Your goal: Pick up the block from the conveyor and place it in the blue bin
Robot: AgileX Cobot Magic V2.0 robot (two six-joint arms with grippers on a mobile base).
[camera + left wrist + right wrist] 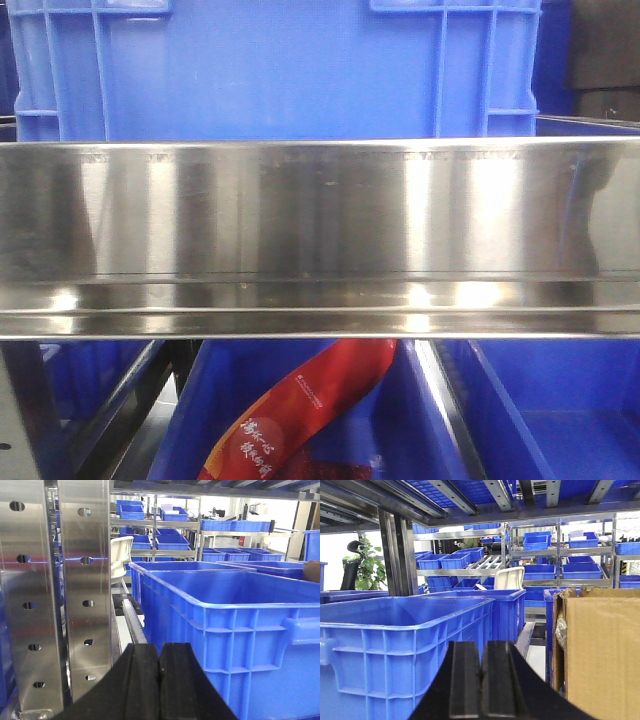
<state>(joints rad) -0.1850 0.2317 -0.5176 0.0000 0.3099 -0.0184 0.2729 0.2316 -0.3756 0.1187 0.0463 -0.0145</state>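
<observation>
Grippers first: we see the left gripper [159,680] with its black fingers pressed together on nothing, a big blue bin [240,630] just ahead to its right and a perforated steel upright [82,590] to its left. The right gripper [481,680] is likewise closed and empty, between the same blue bin [405,630] and a cardboard box [600,650]. Front view shows a steel rail [320,230] (very close), a red packet [300,410] in a bin below. We can't find block or conveyor in any view.

Left end effector [159,680] and right end effector [481,685] both appear closed, pads pressed together.
</observation>
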